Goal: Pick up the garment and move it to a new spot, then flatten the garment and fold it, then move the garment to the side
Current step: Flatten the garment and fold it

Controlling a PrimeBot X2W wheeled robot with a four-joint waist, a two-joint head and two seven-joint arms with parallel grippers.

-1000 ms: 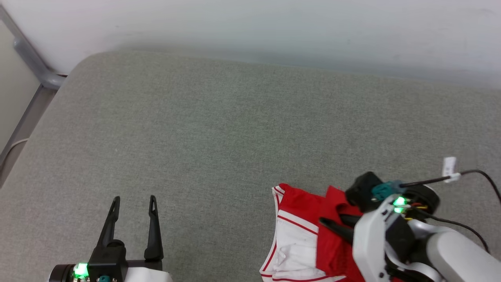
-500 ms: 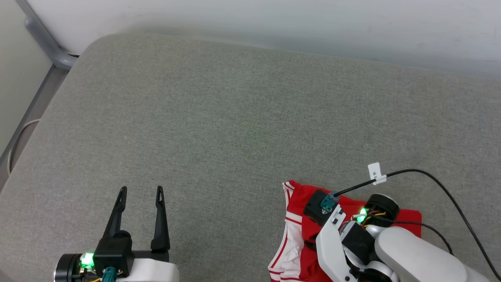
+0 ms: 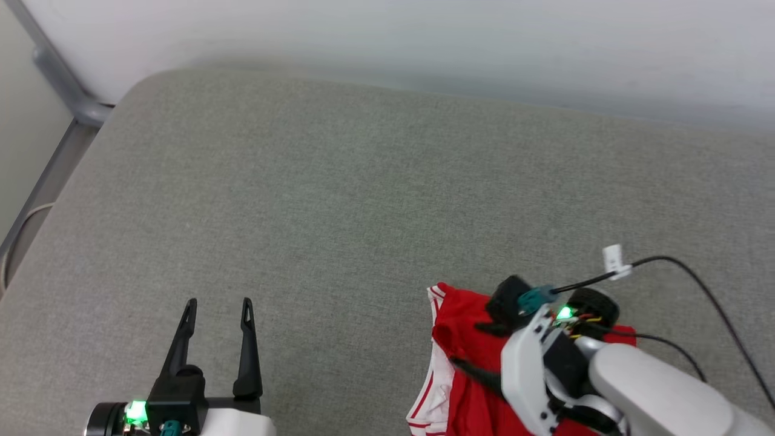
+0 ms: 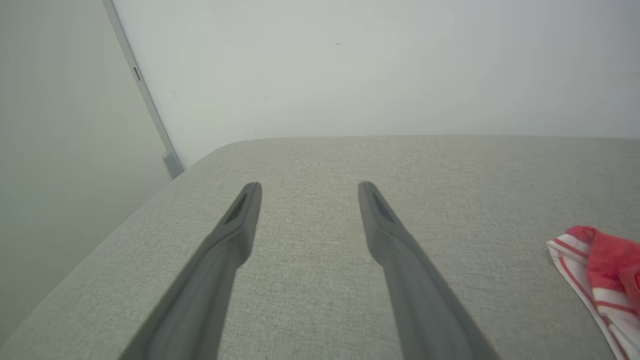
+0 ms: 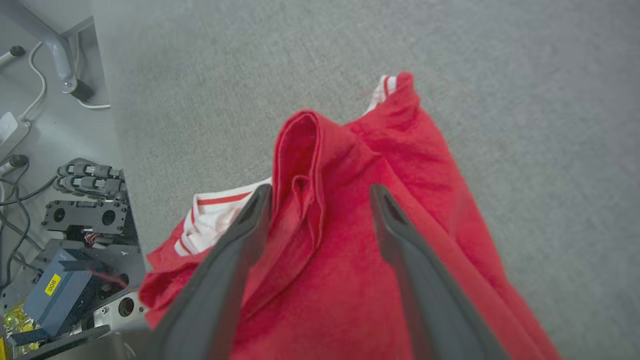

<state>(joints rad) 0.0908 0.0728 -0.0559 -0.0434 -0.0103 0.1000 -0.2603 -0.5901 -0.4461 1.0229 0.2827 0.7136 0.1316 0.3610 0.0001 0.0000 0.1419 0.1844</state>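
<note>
Right pincer [image 5: 321,192] released, fingers spread over crumpled red jersey T-shirt with white striped-trim sleeves [image 5: 345,290]; left pincer [image 4: 308,187] released above grey fabric surface [image 3: 363,181]

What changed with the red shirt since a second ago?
The right tool opened and let go of the red jersey T-shirt with white striped sleeves, which lies bunched on the grey fabric surface. The left tool stayed open and empty, off to the side.
</note>
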